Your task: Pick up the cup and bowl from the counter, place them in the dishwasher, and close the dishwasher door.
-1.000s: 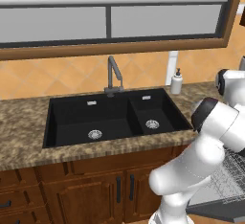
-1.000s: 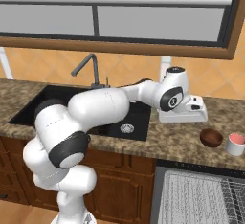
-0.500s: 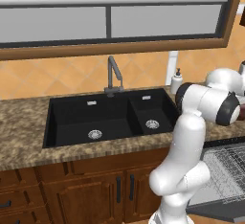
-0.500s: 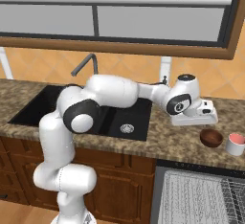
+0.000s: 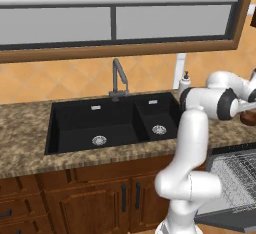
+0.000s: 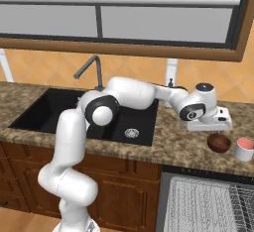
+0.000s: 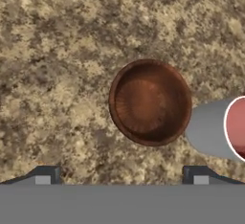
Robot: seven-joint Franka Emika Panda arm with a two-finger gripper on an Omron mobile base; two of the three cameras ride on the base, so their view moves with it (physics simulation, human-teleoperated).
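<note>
The glossy reddish-brown bowl (image 7: 150,102) sits upright on the speckled counter (image 7: 57,50), seen straight down in the hand view. My gripper (image 7: 119,177) hovers above it, open, its fingertips (image 7: 45,175) spread wide with nothing between them. The white cup (image 7: 237,127) with a salmon-red face stands just right of the bowl. In the right base view my gripper (image 6: 214,129) hangs just over the bowl (image 6: 219,143), with the cup (image 6: 244,149) beside it. Below the counter, the dishwasher (image 6: 208,206) has its wire rack pulled out. Its dark door (image 5: 220,219) lies folded down.
A black double sink (image 5: 100,123) with a faucet (image 5: 119,78) lies left of the bowl. A white soap dispenser (image 5: 185,81) stands at the back wall. Wooden cabinets (image 6: 129,196) run under the counter. A window spans the wall above.
My arm has swung right along the counter. The hand went from beside the sink to a spot directly above the bowl. Bowl and cup have not moved.
</note>
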